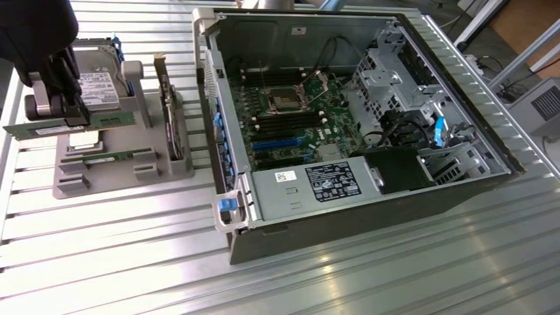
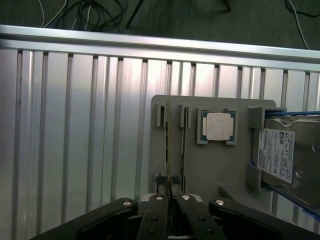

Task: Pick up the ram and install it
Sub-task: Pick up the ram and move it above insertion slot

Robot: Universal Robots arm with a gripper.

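Arm's fingers [image 1: 72, 105] clenched on the ram [image 1: 109, 120], edge-up over grey holder [image 1: 96, 185] on table [image 1: 131, 249]. Ram's long axis runs across exterior view, approx parallel w/ mobo slots [image 1: 280, 123]. PC case [image 1: 229, 39] lies toward exterior view's right of fingers.

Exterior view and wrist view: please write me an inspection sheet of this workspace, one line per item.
Surface: ribbed metal table, carrying holder and open case with motherboard.
Job's things: ram, held at the holder.
Clutter: second stick in holder, hard drive, upright card, CPU.
Grippers: gripper shut on ram.
Cables: black cables inside case; loose cables beyond the table edge.
Surroundings: grey box at the exterior view's right.
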